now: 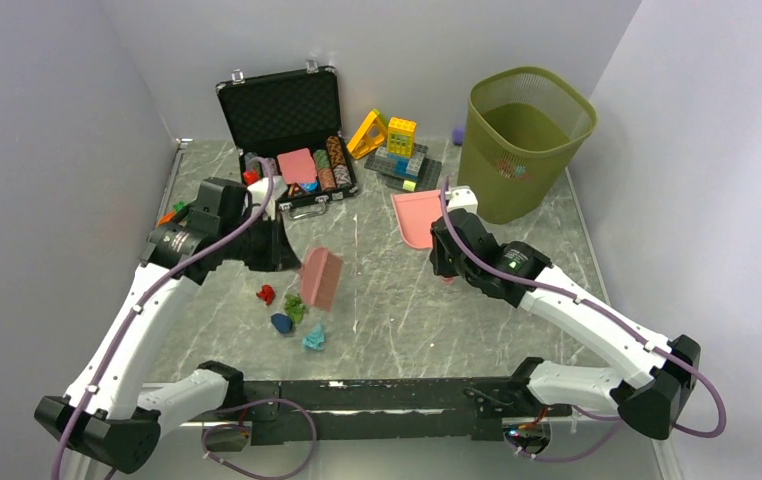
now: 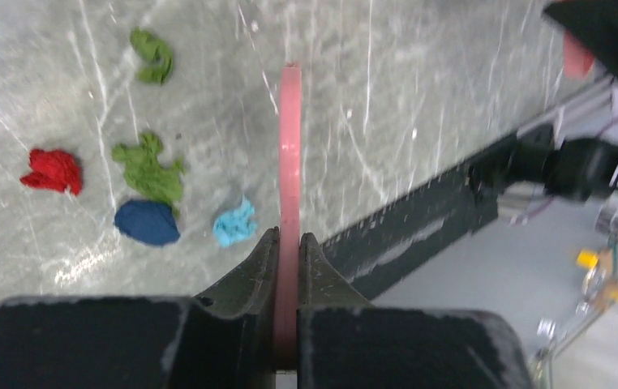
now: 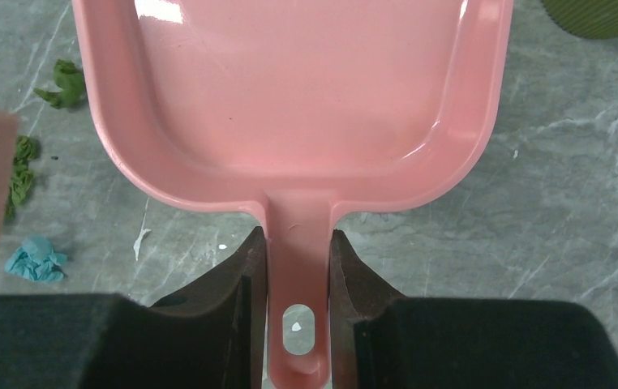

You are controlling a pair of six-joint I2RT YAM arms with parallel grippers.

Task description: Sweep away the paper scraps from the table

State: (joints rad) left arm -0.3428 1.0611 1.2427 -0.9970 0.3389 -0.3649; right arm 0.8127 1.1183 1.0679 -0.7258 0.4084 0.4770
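Left wrist: left fingers (image 2: 261,267) grip brush (image 2: 290,162); right fingers (image 3: 245,279) grip dustpan (image 3: 289,97). Recommend dustpan lip flat on counter (image 2: 419,105), beside scraps (image 2: 147,222).

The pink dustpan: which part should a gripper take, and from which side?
The dustpan is best taken by its narrow handle, coming from the handle end with a finger on each side edge. The rest of it is far wider than the jaws, and the right gripper holds it that way now.

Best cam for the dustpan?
Right wrist: the pink dustpan fills the frame, handle clamped by the right gripper. Top external shows it small, partly behind the right arm. Left wrist: at most a blurred pink sliver.
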